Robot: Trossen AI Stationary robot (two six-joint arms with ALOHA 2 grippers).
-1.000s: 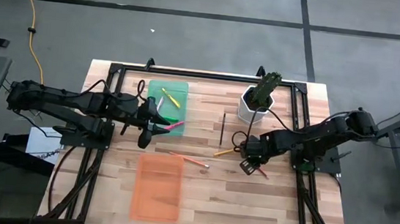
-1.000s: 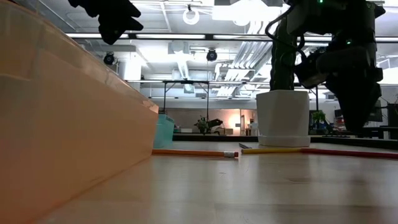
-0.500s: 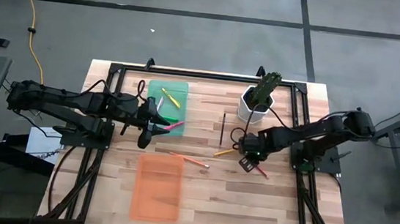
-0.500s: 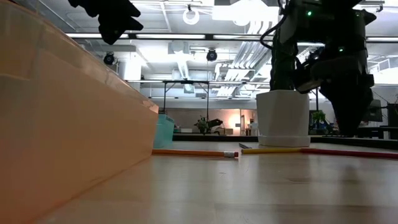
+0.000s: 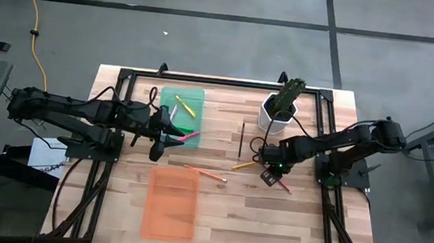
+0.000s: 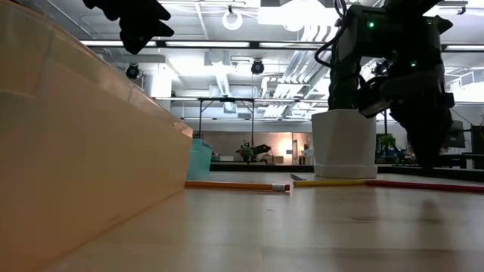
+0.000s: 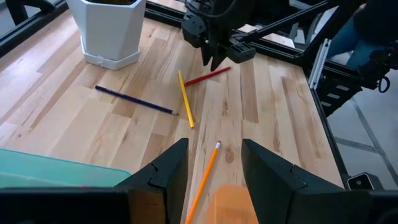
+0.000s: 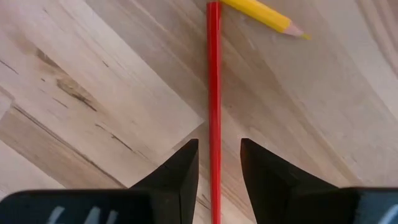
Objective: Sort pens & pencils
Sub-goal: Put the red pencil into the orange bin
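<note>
Fingers of the right gripper [image 8: 216,180] stand apart with the red pencil [image 8: 213,93] running between them on the wooden table [image 5: 303,225]; we see a gap on each side of it, so they straddle it without clamping. In the high view this gripper [image 5: 271,174] is low over the table, in front of the white plant pot [image 5: 274,117]. A yellow pencil [image 5: 242,165] lies just beside the red one, its sharpened tip close to the red pencil's end. We see a dark pencil [image 5: 241,138] lying near the pot, and an orange pencil [image 5: 206,172] lying near the middle of the table, just beyond the orange tray [image 5: 170,205].

Our left gripper [image 5: 164,136] hangs at the edge of the green tray [image 5: 178,98], fingers [image 7: 163,174] part open and empty. A yellow pen [image 5: 186,106] lies in that tray. A magenta pen [image 5: 189,136] lies at the tray's near edge, beside the left gripper.
</note>
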